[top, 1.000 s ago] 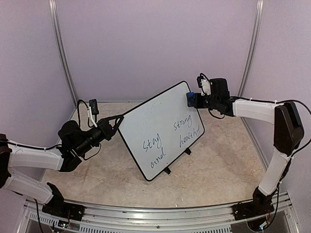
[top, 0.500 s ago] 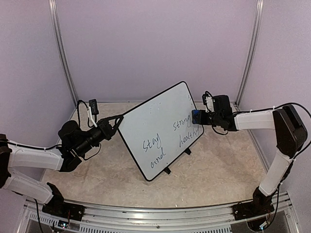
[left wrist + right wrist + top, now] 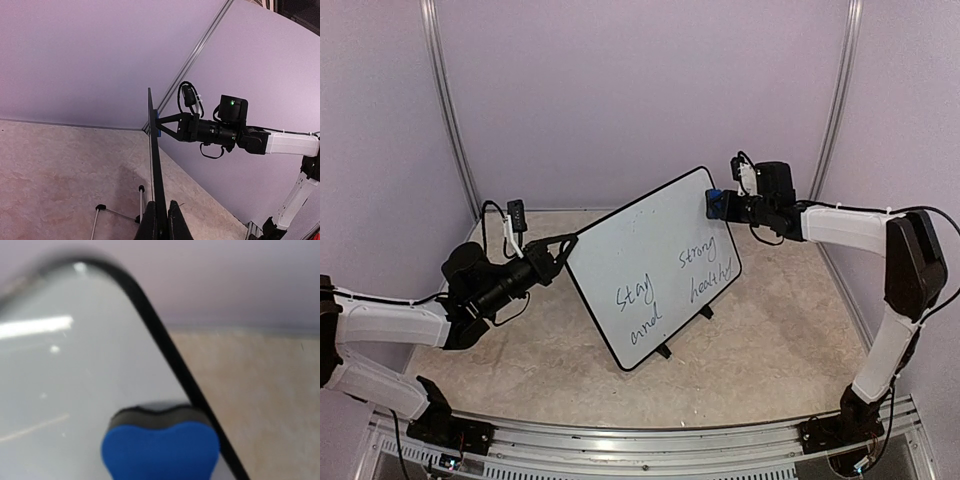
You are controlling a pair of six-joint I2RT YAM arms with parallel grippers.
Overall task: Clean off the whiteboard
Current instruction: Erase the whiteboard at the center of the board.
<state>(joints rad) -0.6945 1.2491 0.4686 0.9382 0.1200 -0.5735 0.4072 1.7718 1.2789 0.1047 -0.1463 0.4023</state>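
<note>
Status: barely started, by the look of it. The large glossy white whiteboard with thin black rim (image 3: 655, 235) sits mid-frame in the top view, propped on its small black stand feet (image 3: 664, 351) on the beige marbled tabletop (image 3: 770, 350).

Left: all the dark handwriting (image 3: 672, 285) is on the board, two lines lower left and two lines right of them, none smudged that I can see. The upper half is bare, but I can't tell whether it was ever written on.

The right gripper (image 3: 722, 205) pinches the small blue-and-black eraser block (image 3: 715, 202). It holds it at the board's upper right corner, just inside the rim in the right wrist view (image 3: 160, 450). That is above the writing, not on it. Whether the pad presses on the surface, I can't tell.

The left gripper (image 3: 563, 250) is clamped on the board's rim at its left corner. In the left wrist view its fingers (image 3: 176, 226) sit either side of the edge-on board (image 3: 152, 165).

Orientation: landscape. The long axis runs from lower left to upper right of the top frame. The face leans back, pointing toward the lower right and somewhat up.
</note>
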